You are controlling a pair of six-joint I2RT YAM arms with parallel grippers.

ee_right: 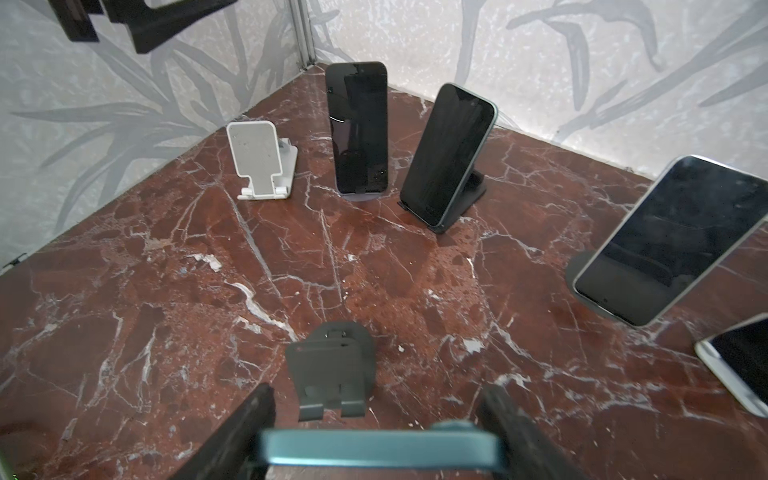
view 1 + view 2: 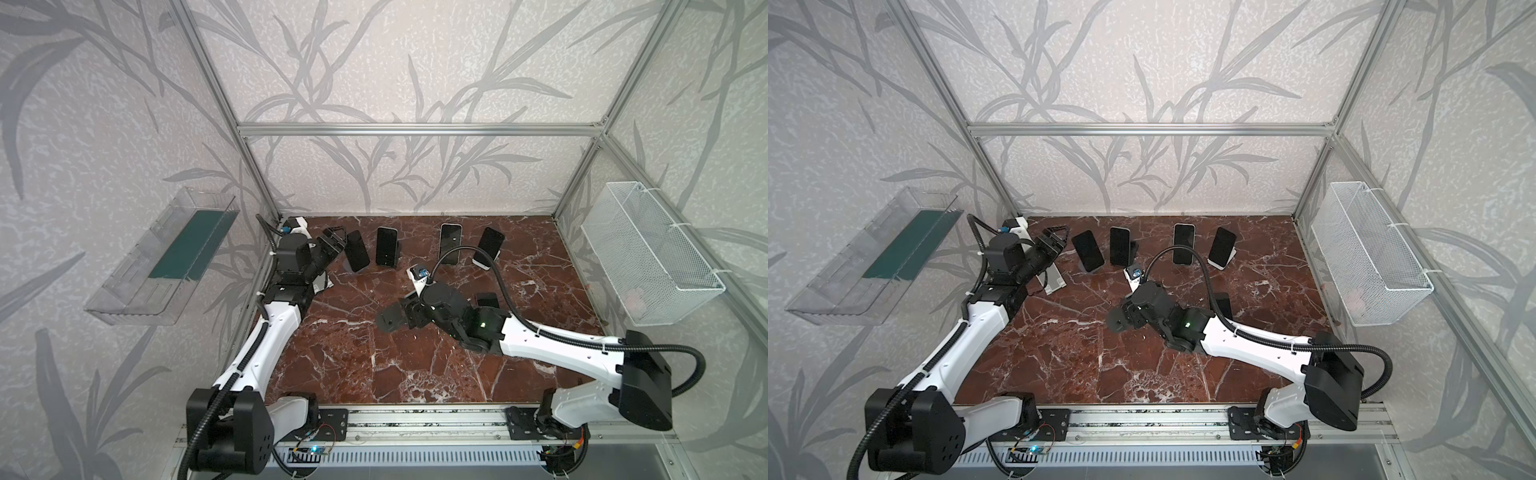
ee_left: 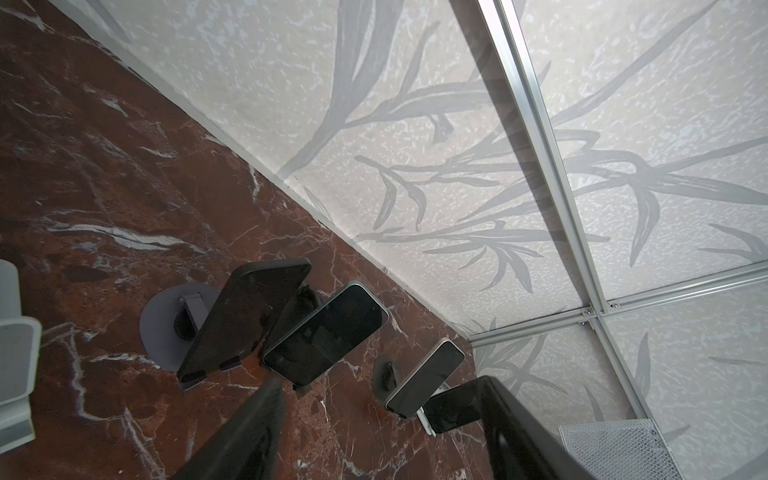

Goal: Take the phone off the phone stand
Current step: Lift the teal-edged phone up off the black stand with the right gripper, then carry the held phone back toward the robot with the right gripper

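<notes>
The right hand [image 1: 376,415] holds the stiff, slippery, probably fragile phone [image 1: 374,453] across its thin edges, a sensible place I think; the left hand [image 2: 337,239] is wide, empty.

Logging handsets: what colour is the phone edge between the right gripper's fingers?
Teal; the phone shows best in the right wrist view.
</notes>
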